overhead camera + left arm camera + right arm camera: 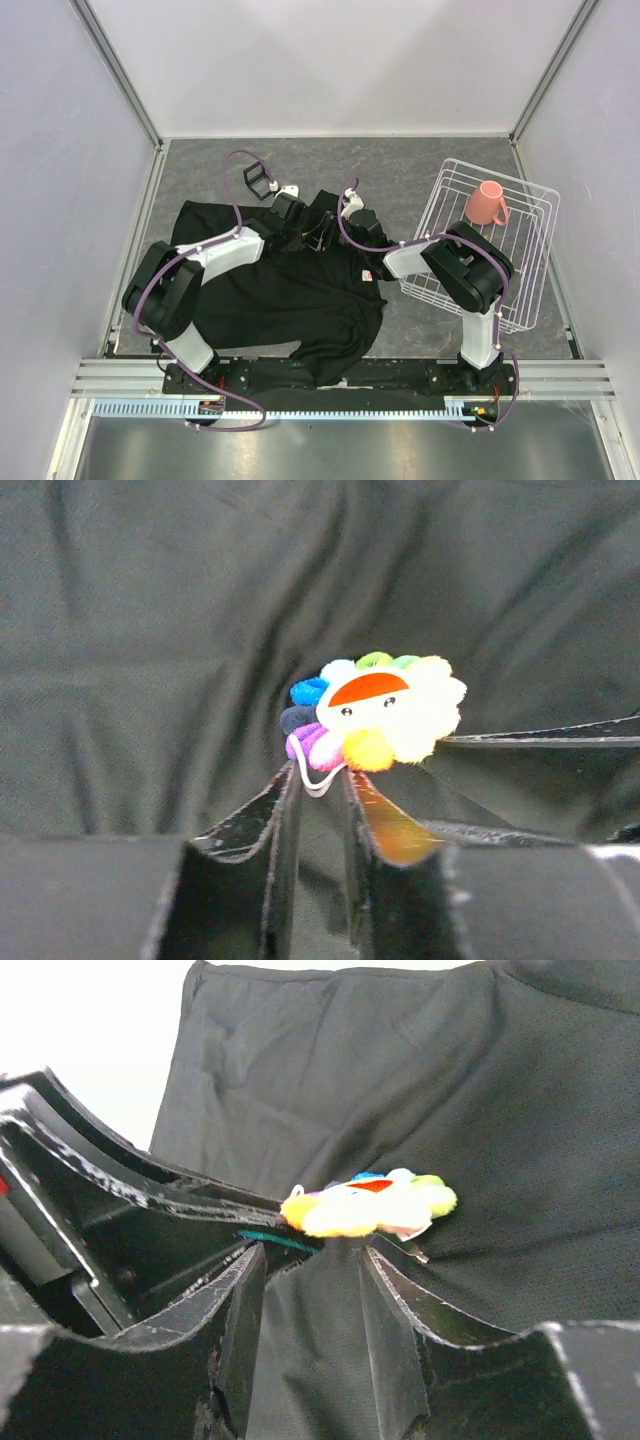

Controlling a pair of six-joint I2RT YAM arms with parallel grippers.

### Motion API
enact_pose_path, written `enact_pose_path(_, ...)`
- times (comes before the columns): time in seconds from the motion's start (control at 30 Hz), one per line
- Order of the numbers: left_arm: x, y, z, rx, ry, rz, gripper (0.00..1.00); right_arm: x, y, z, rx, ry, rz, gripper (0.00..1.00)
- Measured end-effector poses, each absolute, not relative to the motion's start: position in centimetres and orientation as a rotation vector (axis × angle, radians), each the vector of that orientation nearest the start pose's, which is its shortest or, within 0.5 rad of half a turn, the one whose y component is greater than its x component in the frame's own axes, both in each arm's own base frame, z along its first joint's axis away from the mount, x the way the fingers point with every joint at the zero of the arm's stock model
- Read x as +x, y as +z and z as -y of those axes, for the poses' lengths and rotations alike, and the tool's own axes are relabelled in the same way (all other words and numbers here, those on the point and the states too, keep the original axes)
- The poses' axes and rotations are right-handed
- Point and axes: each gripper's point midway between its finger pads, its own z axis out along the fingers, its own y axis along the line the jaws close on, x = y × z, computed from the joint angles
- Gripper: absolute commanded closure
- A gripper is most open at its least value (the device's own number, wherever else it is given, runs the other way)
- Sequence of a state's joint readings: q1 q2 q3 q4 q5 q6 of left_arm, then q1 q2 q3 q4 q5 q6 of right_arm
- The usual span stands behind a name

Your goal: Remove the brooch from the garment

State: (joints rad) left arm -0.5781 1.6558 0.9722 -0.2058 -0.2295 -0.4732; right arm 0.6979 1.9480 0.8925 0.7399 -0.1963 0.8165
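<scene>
The black garment (290, 290) lies spread on the table. The brooch (375, 712), a small fluffy flower of many colours, is held up above it by my left gripper and also shows in the right wrist view (370, 1205). My left gripper (320, 775) is narrowly shut at the brooch's lower edge, with its white loop between the tips. My right gripper (315, 1250) is part open just by the brooch. In the top view both grippers meet over the shirt's upper part, left (305, 222) and right (340, 215), and they hide the brooch.
A white wire basket (520, 260) holding a pink mug (487, 205) stands at the right, beside the right arm. A small black frame (258, 181) lies beyond the shirt. The shirt's white-red label (378, 279) is near its right edge.
</scene>
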Motion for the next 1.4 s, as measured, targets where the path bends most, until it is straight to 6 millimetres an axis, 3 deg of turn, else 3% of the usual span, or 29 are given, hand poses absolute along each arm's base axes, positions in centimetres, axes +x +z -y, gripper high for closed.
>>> enact_pose_path(0.27, 35.6, 6.4, 20.5, 0.047, -0.195, -2.404, 0.87, 35.1, 6.4, -36.5, -0.044, 1.079, -2.107, 0.42)
enact_pose_path(0.47, 35.9, 6.9, 20.6, 0.064, -0.195, -2.395, 0.92, 35.4, 6.3, -35.5, -0.097, 0.988, -2.111, 0.26)
enact_pose_path(0.57, 36.1, 6.9, 20.7, 0.074, -0.193, -2.393, 0.92, 35.5, 5.8, -34.7, -0.145, 0.909, -2.126, 0.25)
enact_pose_path(0.63, 36.2, 6.8, 20.8, 0.078, -0.190, -2.395, 0.92, 35.6, 5.3, -34.0, -0.181, 0.846, -2.140, 0.26)
enact_pose_path(0.83, 36.5, 6.6, 21.0, 0.082, -0.186, -2.406, 0.92, 35.7, 5.0, -33.7, -0.273, 0.787, -2.141, 0.42)
enact_pose_path(1.17, 37.3, 7.2, 21.7, 0.083, -0.205, -2.395, 0.92, 36.0, 5.2, -34.9, -0.383, 0.806, -2.112, 0.42)
enact_pose_path(1.4, 37.7, 6.5, 22.3, 0.093, -0.217, -2.409, 0.92, 36.9, 4.8, -35.2, -0.398, 0.771, -2.108, 0.43)
